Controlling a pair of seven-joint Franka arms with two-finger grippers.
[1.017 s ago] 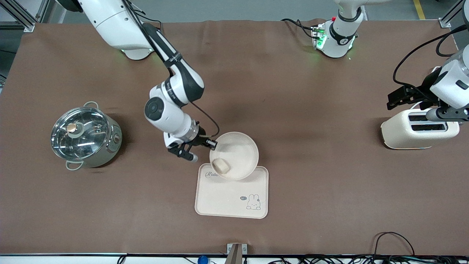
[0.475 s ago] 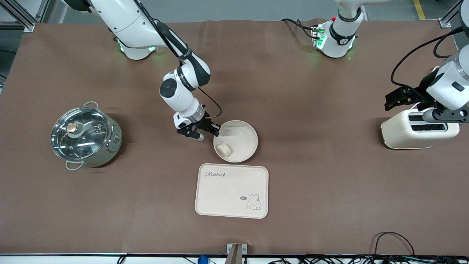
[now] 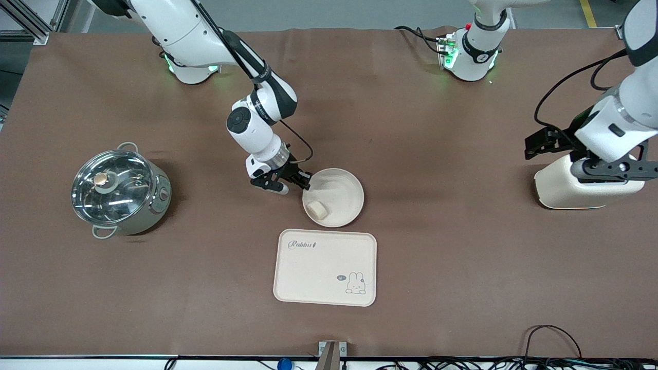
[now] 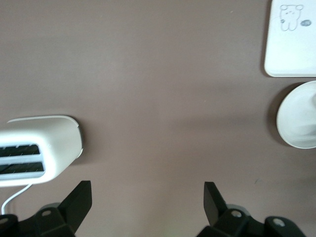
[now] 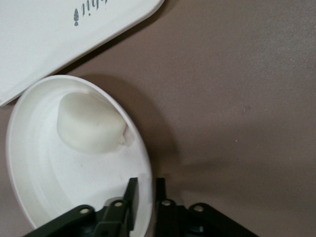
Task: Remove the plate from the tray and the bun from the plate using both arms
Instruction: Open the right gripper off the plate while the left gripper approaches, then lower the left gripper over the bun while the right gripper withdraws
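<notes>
Front cam, near to far:

- Rectangular cream tray w/ rabbit drawing [image 3: 308,277] lies nearest on brown table cloth [image 3: 462,257], nothing on it.
- Round cream-beige shallow plate [image 3: 344,192] flat on the cloth at the tray's 12 o'clock, just apart from it. Small pale rounded bun [image 3: 317,209] lies in the plate at approx 7 o'clock, against the rim.
- Right gripper [image 3: 303,181] is down at the plate's 10 o'clock rim. Front cam can't resolve the jaws. Right wrist cam does: one finger [image 5: 129,197] inside the plate, the other outside, rim between them, jaws a narrow slit apart and slackened, not pinching. That cam also shows the bun close up and the tray's lettered corner.
- Steel pot w/ glass lid [image 3: 119,192] at the plate's 9 o'clock, well apart, toward the right arm's end.
- Cream two-slot toaster [image 3: 555,190] at the plate's 3 o'clock, well apart, toward the left arm's end. Front cam: the left arm's wrist covers its top. Left wrist cam shows the slots.
- Left gripper [image 4: 147,190] hangs over the cloth beside the toaster, jaws spread wide, holding nothing. Its cam also catches the plate edge and the tray's drawing corner.
</notes>
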